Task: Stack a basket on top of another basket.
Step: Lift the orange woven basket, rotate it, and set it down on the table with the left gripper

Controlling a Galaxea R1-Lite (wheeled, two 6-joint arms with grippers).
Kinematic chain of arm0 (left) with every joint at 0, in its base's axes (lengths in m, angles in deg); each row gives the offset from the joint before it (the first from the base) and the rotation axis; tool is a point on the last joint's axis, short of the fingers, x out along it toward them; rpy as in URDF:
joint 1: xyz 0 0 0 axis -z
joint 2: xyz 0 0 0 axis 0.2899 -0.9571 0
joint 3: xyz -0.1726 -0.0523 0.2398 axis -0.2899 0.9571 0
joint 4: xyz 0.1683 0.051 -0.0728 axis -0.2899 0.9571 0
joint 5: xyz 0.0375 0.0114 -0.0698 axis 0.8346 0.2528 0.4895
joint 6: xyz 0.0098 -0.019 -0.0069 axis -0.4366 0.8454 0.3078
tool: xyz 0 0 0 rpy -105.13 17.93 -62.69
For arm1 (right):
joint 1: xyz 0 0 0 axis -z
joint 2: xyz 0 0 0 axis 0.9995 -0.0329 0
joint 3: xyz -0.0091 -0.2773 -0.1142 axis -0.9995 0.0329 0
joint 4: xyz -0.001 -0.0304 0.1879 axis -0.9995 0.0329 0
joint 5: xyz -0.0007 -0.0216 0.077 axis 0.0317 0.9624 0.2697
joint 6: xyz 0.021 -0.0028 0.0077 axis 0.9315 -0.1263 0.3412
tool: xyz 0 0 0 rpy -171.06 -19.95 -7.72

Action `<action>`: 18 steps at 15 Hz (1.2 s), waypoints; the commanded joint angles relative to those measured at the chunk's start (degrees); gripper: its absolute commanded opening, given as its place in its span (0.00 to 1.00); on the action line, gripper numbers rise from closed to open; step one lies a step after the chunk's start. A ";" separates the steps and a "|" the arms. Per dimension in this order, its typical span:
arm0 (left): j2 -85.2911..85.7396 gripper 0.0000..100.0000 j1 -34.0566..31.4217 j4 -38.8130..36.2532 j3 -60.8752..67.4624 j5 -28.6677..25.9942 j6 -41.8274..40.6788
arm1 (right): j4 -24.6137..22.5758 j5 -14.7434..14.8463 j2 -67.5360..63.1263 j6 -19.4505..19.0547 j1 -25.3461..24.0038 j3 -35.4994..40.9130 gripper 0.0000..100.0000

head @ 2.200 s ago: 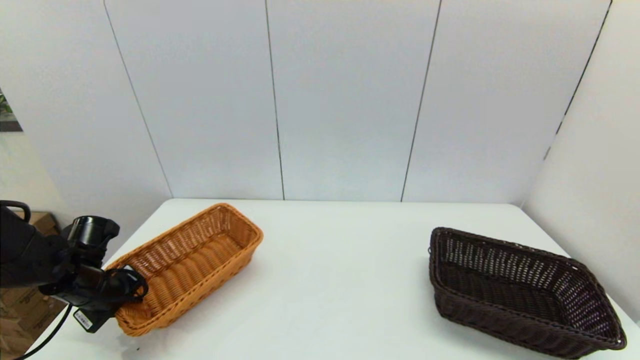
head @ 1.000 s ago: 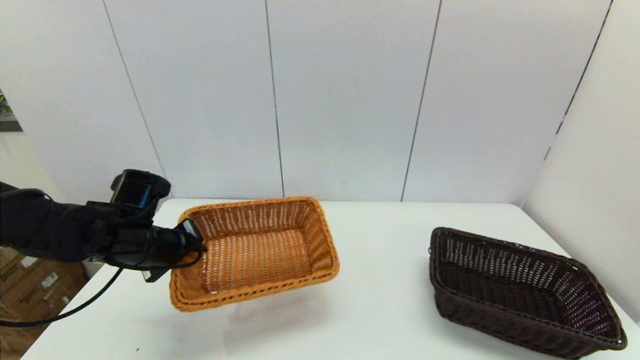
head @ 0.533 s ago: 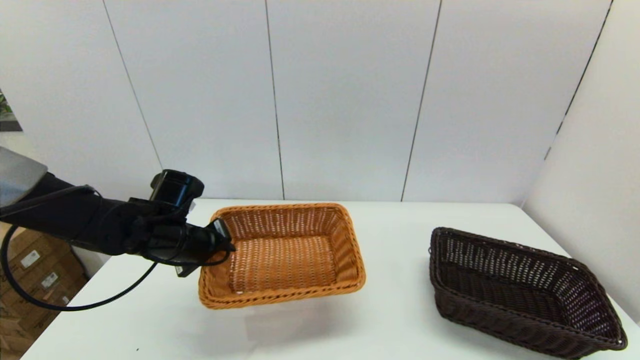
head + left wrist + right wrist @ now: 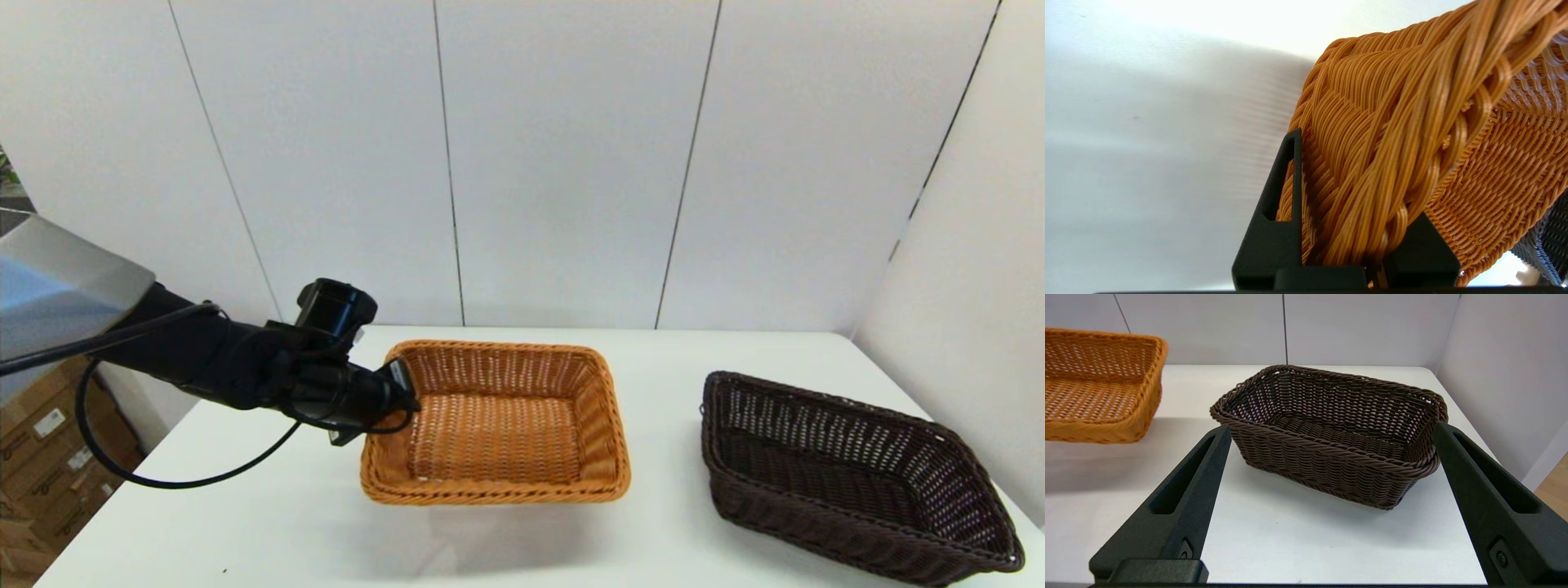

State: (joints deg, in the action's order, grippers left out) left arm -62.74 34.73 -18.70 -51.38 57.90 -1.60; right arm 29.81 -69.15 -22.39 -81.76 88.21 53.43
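Note:
The orange-tan basket hangs a little above the table near its middle, with its shadow beneath. My left gripper is shut on the braided rim of its left short side. In the left wrist view the rim fills the space between my left gripper's fingers. The dark brown basket rests on the table at the right, apart from the orange one. My right gripper is open, low and in front of the dark brown basket, touching nothing. It is outside the head view.
The white table has white wall panels behind and to the right. Its left edge drops off to cardboard boxes on the floor. A strip of bare table separates the two baskets.
My left arm lifted the orange-tan basket from the table's left corner, turned it, and carried it rightward toward the middle. The dark brown basket has not moved.

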 commanded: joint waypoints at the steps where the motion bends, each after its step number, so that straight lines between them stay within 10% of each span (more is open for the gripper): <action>1: -1.98 0.00 1.54 -0.08 -1.03 -0.08 -0.10 | 0.00 -0.01 0.02 0.02 -0.01 -0.04 1.00; 18: -7.25 0.00 2.16 10.38 -8.58 -4.56 1.04 | 0.00 -0.01 0.02 0.02 -0.01 -0.04 1.00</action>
State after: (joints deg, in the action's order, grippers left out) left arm -68.72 36.88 -10.78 -57.91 53.35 -1.14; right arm 29.81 -69.15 -22.39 -81.72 88.21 53.40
